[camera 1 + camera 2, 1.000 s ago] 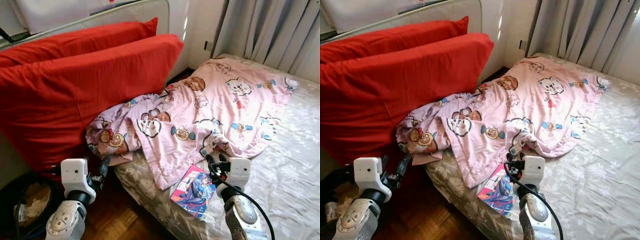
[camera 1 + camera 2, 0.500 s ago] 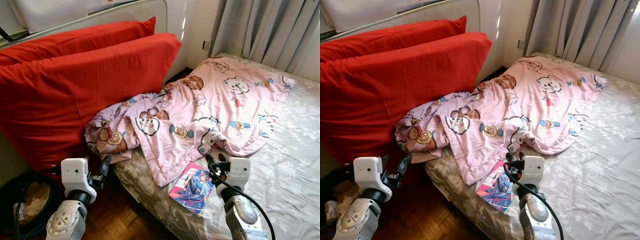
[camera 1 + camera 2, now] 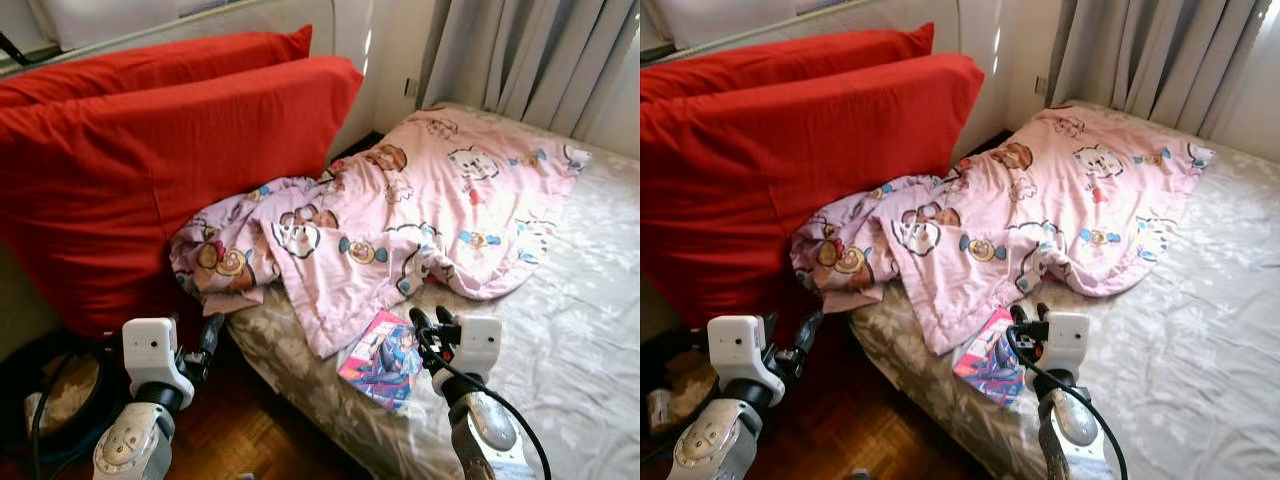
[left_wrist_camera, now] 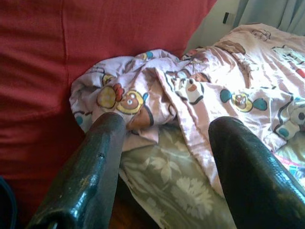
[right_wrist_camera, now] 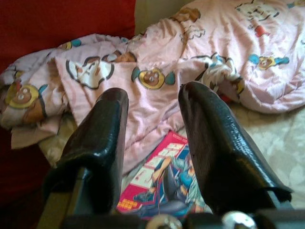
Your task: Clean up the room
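Observation:
A pink cartoon-print blanket (image 3: 420, 215) lies crumpled along the bed's left and far side, one end bunched against two big red pillows (image 3: 160, 150). A colourful comic book (image 3: 385, 358) lies flat on the grey floral mattress (image 3: 590, 330) by the blanket's lower corner. My right gripper (image 3: 428, 318) hovers open just beside the book's right edge, holding nothing; in its wrist view the book (image 5: 162, 183) shows between the fingers (image 5: 102, 143). My left gripper (image 3: 208, 335) is open and empty, low off the bed's corner over the floor, pointing at the blanket's bunched end (image 4: 124, 98).
Grey curtains (image 3: 540, 60) hang behind the bed. A dark bin with a black cable (image 3: 60, 400) sits on the wooden floor (image 3: 240, 440) at lower left, below the pillows. The mattress right of the blanket is bare.
The camera has moved slightly, so the scene sits a little higher and the book nearer my right gripper. Both grippers stay open and empty.

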`<state>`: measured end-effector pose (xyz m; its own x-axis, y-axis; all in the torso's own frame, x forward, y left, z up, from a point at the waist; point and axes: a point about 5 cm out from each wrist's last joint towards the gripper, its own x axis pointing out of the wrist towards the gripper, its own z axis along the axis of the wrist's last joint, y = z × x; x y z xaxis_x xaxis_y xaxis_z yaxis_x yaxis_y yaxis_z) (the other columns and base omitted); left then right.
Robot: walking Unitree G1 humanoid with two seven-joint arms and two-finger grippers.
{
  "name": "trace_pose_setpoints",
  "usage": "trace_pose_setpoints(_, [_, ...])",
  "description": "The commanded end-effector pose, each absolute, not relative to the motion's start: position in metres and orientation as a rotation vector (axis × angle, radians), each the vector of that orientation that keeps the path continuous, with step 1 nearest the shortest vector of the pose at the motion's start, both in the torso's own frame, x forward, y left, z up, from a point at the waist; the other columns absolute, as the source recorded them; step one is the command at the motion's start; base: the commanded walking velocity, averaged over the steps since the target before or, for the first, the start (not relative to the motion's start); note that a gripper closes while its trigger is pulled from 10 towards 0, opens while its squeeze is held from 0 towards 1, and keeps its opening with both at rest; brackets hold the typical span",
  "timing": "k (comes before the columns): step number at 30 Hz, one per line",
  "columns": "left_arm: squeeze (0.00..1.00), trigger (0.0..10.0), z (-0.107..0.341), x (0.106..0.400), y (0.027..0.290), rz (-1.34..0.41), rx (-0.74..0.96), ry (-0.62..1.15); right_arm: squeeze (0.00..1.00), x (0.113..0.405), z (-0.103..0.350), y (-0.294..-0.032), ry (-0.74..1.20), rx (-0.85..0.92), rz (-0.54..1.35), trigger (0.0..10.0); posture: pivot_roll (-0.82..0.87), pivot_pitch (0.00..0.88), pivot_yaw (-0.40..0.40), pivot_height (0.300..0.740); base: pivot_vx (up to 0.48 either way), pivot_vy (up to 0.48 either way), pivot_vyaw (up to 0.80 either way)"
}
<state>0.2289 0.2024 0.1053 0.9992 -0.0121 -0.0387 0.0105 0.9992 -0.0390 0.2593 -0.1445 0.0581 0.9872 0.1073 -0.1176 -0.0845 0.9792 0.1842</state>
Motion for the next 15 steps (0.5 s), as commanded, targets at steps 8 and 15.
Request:
trace_pose_setpoints(8, [0.0,10.0,0.1058,0.227,0.1992,-0.025,-0.039,0.051,0.0,0.2589,0.06,-0.1405,0.119,0.188,0.119,10.0,0.08,0.092,-0.009,0.657,0.0,0.0,0.0])
trace_pose_setpoints(15, [0.0,10.0,0.1057,0.2267,0.1983,-0.027,-0.042,0.053,0.0,0.259,0.0597,-0.1384,0.123,0.191,0.13,10.0,0.08,0.091,-0.008,0.657,0.0,0.0,0.0])
